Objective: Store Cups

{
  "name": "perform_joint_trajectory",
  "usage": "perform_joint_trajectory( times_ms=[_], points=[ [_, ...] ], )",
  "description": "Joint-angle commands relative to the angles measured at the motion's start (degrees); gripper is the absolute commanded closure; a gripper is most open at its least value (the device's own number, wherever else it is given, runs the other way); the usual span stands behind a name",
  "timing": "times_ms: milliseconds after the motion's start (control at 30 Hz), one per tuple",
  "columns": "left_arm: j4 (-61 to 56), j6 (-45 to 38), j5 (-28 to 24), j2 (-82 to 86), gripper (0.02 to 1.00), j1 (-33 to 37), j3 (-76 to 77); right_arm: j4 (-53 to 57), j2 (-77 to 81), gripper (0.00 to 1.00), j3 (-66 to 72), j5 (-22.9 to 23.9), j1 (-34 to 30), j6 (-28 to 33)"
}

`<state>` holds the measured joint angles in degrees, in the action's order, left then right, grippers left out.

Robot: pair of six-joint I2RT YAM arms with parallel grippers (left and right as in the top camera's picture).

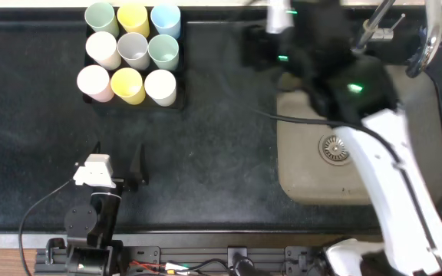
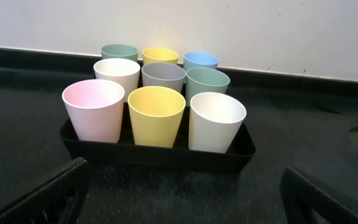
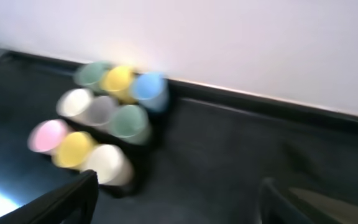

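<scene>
Step in hand, by my judgement: the closing stage of storing. 9 cups (image 2: 156,115) stand upright in the black tray (image 2: 157,157), 3 rows of 3, every place filled. The tray sits on the dark surface (image 1: 221,138) at its far left, close to the back wall. I see no loose cup on the surface or in the sink (image 1: 298,153).

Left fingers (image 2: 45,196) - spread wide, holding nothing, touching nothing. They sit low near the arm's base, pointed at the tray but well apart from it.

Right fingers (image 3: 67,199) - also spread wide and empty. This arm is raised near the sink's far corner, well to the right of the tray, with the cups visible beyond its fingers.

Next move, as I judge it: with no cup left to fetch, nothing needs grasping. The right arm needs only draw back toward its base, keeping clear of the tap and the sink rim. The cups stand close-packed, so any sweep near the tray risks tipping one.
</scene>
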<state>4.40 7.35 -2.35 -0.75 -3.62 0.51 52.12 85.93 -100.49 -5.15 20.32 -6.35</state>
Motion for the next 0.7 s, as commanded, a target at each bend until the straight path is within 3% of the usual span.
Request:
perform_joint_trajectory(
  times_ms=[33, 167, 300, 700],
  points=[
    [0.3, 0.4, 0.3, 0.6, 0.018, 0.3, -0.1, -1.7, -9.8, 0.161, 7.9, 0.8, -6.3, 4.5],
    [0.3, 0.4, 0.3, 0.6, 0.018, 0.3, -0.1, -5.9, -20.4, 0.115, 17.7, 0.7, -12.0, 6.5],
    [0.3, 0.4, 0.3, 0.6, 0.018, 0.3, -0.1, -10.4, -31.5, 0.003, 29.0, 0.8, -15.4, 6.8],
    [0.3, 0.4, 0.3, 0.6, 0.020, 0.3, -0.1, -19.3, -55.9, 0.003, 56.3, 0.7, -15.8, 8.1]
  ],
)
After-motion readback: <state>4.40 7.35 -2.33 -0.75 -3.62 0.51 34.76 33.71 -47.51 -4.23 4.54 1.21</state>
